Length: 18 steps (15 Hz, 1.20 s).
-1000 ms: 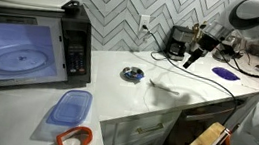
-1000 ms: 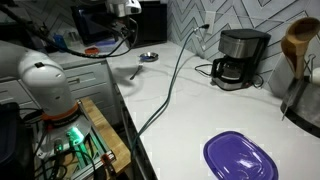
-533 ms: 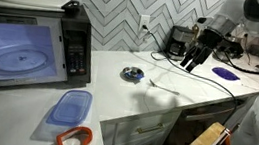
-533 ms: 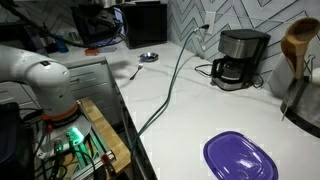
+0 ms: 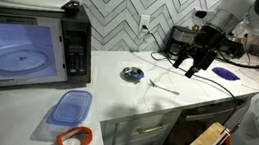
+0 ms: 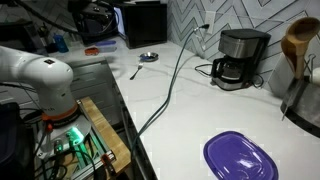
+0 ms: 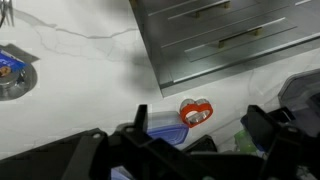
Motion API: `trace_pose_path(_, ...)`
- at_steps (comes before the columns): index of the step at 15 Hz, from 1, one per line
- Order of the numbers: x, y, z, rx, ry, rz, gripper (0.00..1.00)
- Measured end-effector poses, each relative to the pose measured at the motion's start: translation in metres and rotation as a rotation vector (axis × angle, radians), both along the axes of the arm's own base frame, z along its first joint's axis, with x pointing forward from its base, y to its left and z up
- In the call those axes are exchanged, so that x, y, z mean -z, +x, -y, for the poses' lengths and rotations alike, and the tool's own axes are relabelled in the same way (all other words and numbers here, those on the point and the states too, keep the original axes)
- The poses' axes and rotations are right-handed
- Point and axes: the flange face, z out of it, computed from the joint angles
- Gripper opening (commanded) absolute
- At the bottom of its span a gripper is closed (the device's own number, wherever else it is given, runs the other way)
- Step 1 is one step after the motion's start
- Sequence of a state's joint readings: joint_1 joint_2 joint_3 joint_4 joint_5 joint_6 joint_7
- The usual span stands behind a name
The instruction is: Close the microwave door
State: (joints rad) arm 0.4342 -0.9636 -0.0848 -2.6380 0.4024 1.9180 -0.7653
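Tool: the black two-finger gripper (image 5: pixel 185 68) hangs above the white marbled countertop (image 5: pixel 145 105), clear of everything. In the wrist view its fingers (image 7: pixel 268 140) stand wide apart, with nothing between them and nothing touching them.

Task item: the large black boxy microwave (image 5: pixel 32 45) sits at the far end of the counter, well apart from the gripper. The microwave door (image 5: pixel 15 60) is open, and a round turntable shows in the lit cavity, which faces the camera.

Differences between views: an exterior view shows a flat blue plastic lid (image 5: pixel 70 105) and an orange-red ring-shaped item (image 5: pixel 75 141) near the counter edge below the microwave. The wrist view shows the same two items, plus grey drawer fronts (image 7: pixel 230 40). Only an exterior view shows the black drip coffee maker (image 6: pixel 240 58) close up, along with an oval purple lid (image 6: pixel 240 158). In that view the gripper is lost in dark clutter.
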Motion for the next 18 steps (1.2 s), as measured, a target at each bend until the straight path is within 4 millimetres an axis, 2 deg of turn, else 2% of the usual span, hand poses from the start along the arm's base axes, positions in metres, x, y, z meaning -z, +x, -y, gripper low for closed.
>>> trace_pose_path(4,0.0,0.0,0.0,-0.003,-0.002,0.004,1.0)
trace_pose_path(6,-0.007,0.0,-0.012,-0.021,-0.017,0.033,1.0)
trace_pose_path(8,-0.018,-0.003,-0.045,-0.071,-0.037,0.089,1.0)
trace_pose_path(14,-0.04,-0.025,-0.186,-0.302,-0.023,0.276,1.0)
trace_pose_path(18,-0.048,-0.013,-0.243,-0.339,0.137,0.399,1.0)
